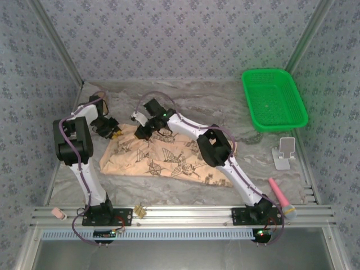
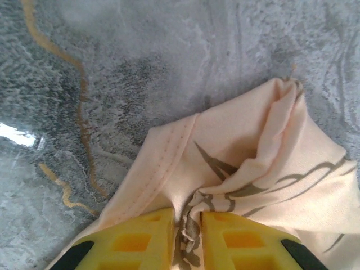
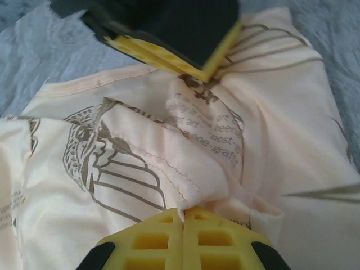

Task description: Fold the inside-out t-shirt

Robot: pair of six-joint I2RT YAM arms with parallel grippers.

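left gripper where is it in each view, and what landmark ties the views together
top external: left gripper centre-left, at the t-shirt's far left corner.
left wrist: left gripper bottom centre, yellow fingers pinching cloth.
right wrist: left gripper top centre, black with yellow pads.
shared landmark: the t-shirt's printed cloth that it pinches.

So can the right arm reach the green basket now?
Probably yes, once it lets go: the right gripper is shut on the t-shirt, and only bare table lies between it and the green basket.
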